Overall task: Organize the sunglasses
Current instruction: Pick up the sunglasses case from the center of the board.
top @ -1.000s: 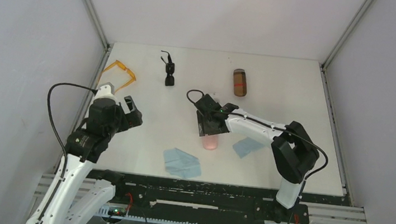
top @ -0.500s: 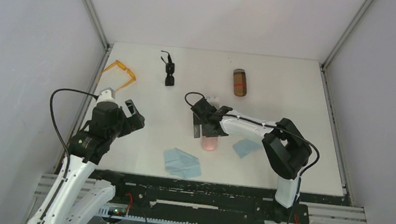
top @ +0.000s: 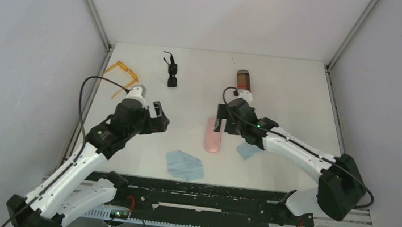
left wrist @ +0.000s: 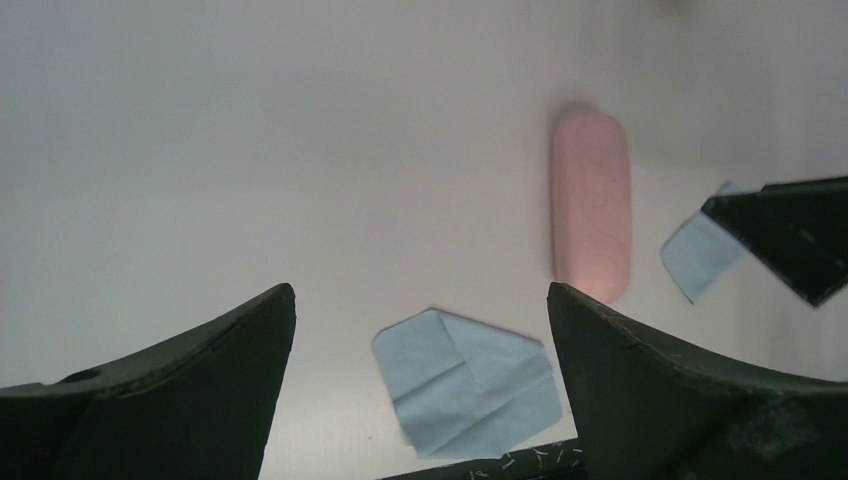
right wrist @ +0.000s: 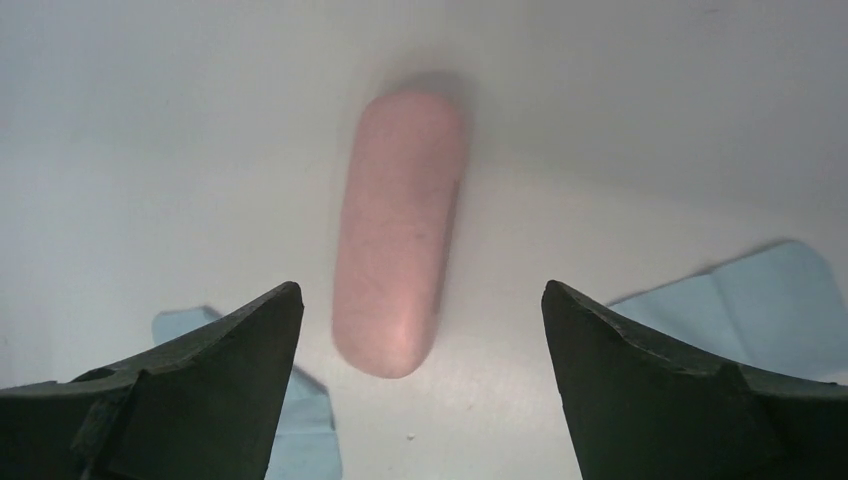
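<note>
While both arms hang above the white counter point(top: 303, 102), left gripper point(left wrist: 420, 300): fingers spread wide, nothing between them, and it's looking down on bare surface and a cloth.
Right gripper point(right wrist: 418, 295): spread wide too, gripping nothing; from above it sits just beside the far end of the pink case.
Pink oblong case point(top: 213, 135): lying flat mid-counter, closed, long axis running near to far, framed in the gap of the right wrist view.
Crumpled light-blue cloth point(top: 184, 165): near the front edge, between the two arms, close to the case's near end.
Second light-blue cloth point(top: 249, 150): just right of the pink case, partly under the right arm.
Brown oblong case point(top: 242, 81): farther back, beyond the right gripper, apart from it.
Small black dark-lensed sunglasses point(top: 171, 72): at the back, left of centre, well apart from both grippers.
Thin translucent orange-framed sunglasses point(top: 122, 73): far left edge of the counter, beyond the left arm, untouched.
</note>
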`<state>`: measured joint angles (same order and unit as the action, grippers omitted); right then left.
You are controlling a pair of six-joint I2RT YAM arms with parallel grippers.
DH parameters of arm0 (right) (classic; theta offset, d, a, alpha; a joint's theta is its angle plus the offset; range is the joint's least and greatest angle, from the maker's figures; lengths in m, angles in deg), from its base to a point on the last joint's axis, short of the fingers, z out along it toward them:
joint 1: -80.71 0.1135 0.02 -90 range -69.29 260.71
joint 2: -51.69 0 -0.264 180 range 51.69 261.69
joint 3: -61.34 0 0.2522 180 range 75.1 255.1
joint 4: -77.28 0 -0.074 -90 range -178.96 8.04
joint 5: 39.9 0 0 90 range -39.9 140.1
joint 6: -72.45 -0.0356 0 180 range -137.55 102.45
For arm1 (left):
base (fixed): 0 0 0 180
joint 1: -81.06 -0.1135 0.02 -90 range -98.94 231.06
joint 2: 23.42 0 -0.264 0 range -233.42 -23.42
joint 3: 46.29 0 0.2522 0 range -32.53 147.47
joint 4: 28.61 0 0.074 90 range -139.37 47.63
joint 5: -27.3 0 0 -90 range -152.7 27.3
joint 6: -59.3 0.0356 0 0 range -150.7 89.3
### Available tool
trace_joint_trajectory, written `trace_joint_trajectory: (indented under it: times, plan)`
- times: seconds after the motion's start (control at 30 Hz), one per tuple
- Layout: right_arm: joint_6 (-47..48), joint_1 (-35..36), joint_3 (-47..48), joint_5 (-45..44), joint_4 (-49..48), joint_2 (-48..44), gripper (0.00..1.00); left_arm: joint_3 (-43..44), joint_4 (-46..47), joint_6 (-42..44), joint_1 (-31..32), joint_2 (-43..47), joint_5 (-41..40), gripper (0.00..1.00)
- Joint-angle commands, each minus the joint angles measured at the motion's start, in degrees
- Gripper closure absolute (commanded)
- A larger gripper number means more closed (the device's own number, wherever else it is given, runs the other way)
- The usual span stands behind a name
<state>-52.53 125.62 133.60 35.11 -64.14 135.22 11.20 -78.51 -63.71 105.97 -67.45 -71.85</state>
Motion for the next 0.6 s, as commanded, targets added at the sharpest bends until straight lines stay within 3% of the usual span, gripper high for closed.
trace_joint_trajectory:
  times: [0.0,0.1,0.17,0.37,0.57]
  plan:
    - [-1.0,-7.3,-10.1,0.5,-11.1,-8.5,0.12,2.9,11.8,-0.4,8.6,-6.3,-2.9,0.0]
    - [0.0,-15.5,-15.0,13.2,-14.2,-13.1,0.13,5.9,14.6,-0.5,14.2,-13.7,-5.4,0.0]
    - [0.1,-19.5,-16.7,16.0,-13.5,-14.7,0.13,8.4,16.1,-0.6,17.4,-20.6,-6.4,0.0]
    - [-0.1,-24.4,-25.0,17.3,-16.7,-21.9,0.13,16.6,19.7,-0.9,21.7,-37.3,-3.3,0.0]
    - [2.3,-26.2,-26.5,18.1,-13.3,-25.4,0.13,19.9,22.9,-2.7,21.9,-47.1,-0.4,0.0]
